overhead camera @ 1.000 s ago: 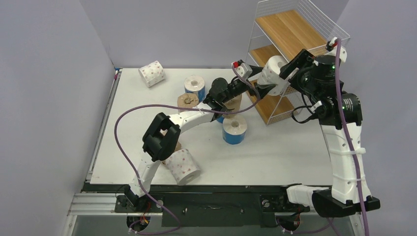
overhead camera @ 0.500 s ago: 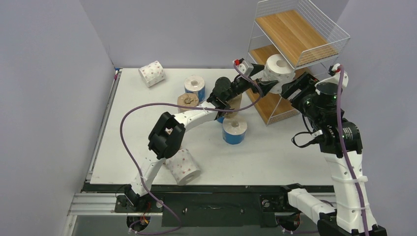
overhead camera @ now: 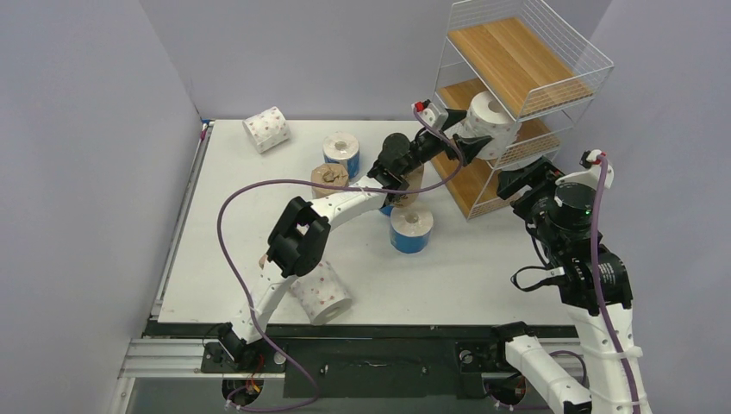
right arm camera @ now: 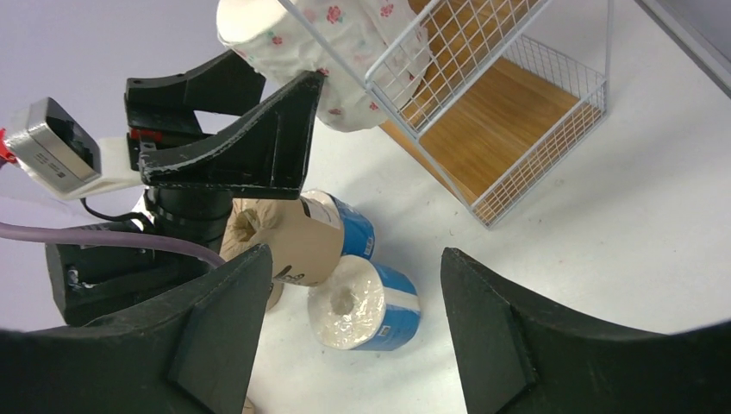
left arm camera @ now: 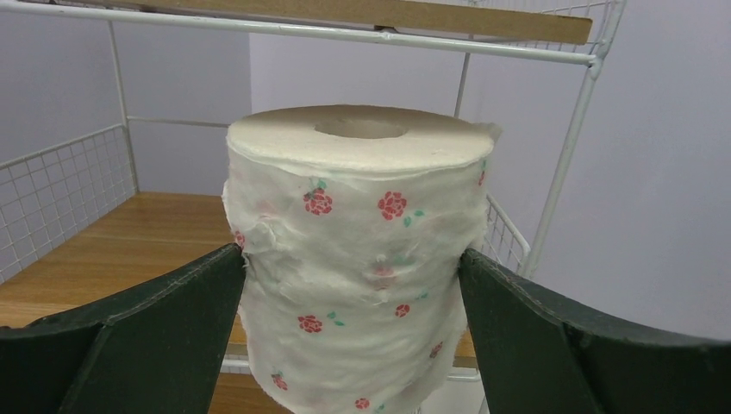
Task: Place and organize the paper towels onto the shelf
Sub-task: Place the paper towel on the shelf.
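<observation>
My left gripper [overhead camera: 479, 131] is shut on a white roll with pink flowers [overhead camera: 488, 119], held upright at the front of the shelf [overhead camera: 515, 53], level with its middle board. In the left wrist view the roll [left arm camera: 362, 190] sits between my two fingers [left arm camera: 172, 302] with the middle board [left arm camera: 121, 250] behind it. My right gripper [overhead camera: 522, 181] is open and empty, beside the shelf's front right. Its wrist view looks between the open jaws [right arm camera: 355, 259] onto a blue roll [right arm camera: 366, 304] on the table, with the held roll [right arm camera: 345, 34] above.
On the table lie three blue rolls [overhead camera: 411, 226] [overhead camera: 341, 150], brown kraft rolls [overhead camera: 329, 177] [overhead camera: 412, 179] under the left arm, and white dotted rolls at the far left [overhead camera: 266, 129] and near edge [overhead camera: 320, 291]. The shelf's bottom board [right arm camera: 491, 129] is bare.
My right gripper has moved away from the white flowered roll and drawn back and down. My left gripper has carried the roll towards the shelf's middle tier.
</observation>
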